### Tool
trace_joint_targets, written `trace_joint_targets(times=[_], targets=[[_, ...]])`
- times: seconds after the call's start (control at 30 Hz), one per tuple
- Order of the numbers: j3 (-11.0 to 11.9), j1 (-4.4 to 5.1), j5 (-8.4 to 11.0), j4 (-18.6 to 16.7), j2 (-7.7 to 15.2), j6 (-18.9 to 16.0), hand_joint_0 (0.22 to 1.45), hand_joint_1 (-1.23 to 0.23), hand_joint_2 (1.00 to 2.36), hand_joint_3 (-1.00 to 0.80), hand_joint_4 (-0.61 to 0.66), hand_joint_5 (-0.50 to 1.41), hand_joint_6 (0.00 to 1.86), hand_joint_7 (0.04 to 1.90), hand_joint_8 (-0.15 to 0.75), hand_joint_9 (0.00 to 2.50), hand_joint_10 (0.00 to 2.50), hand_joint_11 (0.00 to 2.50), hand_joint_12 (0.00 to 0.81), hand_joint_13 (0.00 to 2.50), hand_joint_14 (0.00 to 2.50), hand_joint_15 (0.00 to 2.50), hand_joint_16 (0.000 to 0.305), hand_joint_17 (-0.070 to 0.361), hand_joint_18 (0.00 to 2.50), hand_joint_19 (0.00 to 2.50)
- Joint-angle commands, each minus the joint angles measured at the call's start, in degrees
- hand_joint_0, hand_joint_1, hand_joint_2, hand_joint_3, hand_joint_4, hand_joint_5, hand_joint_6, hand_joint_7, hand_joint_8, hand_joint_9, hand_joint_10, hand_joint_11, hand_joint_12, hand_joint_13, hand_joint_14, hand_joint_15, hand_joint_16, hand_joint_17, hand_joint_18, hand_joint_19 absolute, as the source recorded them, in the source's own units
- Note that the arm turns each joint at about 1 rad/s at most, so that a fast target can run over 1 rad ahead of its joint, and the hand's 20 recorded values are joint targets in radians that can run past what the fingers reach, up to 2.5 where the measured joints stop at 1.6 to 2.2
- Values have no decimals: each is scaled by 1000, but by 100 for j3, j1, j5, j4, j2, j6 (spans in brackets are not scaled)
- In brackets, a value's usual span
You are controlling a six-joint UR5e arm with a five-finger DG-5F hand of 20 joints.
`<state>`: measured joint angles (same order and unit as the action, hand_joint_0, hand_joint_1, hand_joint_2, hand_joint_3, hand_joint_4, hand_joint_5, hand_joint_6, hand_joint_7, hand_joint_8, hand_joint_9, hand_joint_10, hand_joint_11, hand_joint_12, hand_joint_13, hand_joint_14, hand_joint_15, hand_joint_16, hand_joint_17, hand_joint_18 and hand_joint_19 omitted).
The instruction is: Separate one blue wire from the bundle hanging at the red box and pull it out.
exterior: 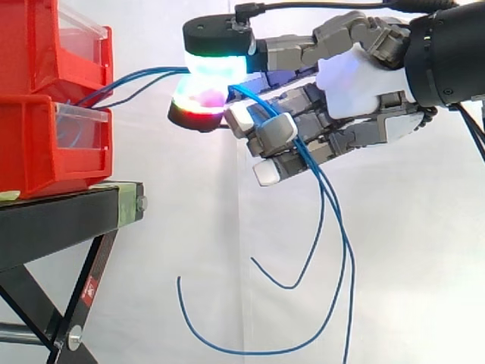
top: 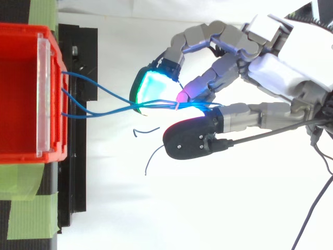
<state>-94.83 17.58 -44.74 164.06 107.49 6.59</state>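
Several thin blue wires [top: 99, 107] run from the front of the red box [top: 21, 94] rightward to my hand [top: 276, 73]. My glowing fingertips [exterior: 212, 72] pinch the wires together a short way right of the box, so the hand is shut on the bundle. In the side view the blue wires [exterior: 140, 76] stretch nearly level from the stacked red bins [exterior: 53, 98] to the fingertips. Behind the pinch they drape over the lower fingers and hang down in loose loops [exterior: 333, 250] with free ends.
The red bins sit on a black stand [exterior: 61, 220] with green tape [top: 31, 208] on its top. A clear plastic front plate [top: 42, 96] closes the box opening. A white curtain lies behind and below the hanging wires.
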Motion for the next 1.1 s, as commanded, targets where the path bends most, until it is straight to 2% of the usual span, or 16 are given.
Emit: trace_joint_targets(times=[0.0,0.33,1.07], targets=[[0,0,0,-6,0,9,580,-768,1000,-500,128,-193,940,846,372,1132,21,1105,434,1141,272,1615,54,121,870,676],[0,0,0,-15,0,26,568,-583,1009,-405,137,-182,929,885,386,1164,21,1086,434,1129,332,1547,55,123,859,698],[0,0,0,-15,0,26,667,-789,1016,-314,48,-187,941,887,371,1135,21,1104,424,1172,166,1644,52,116,874,672]])
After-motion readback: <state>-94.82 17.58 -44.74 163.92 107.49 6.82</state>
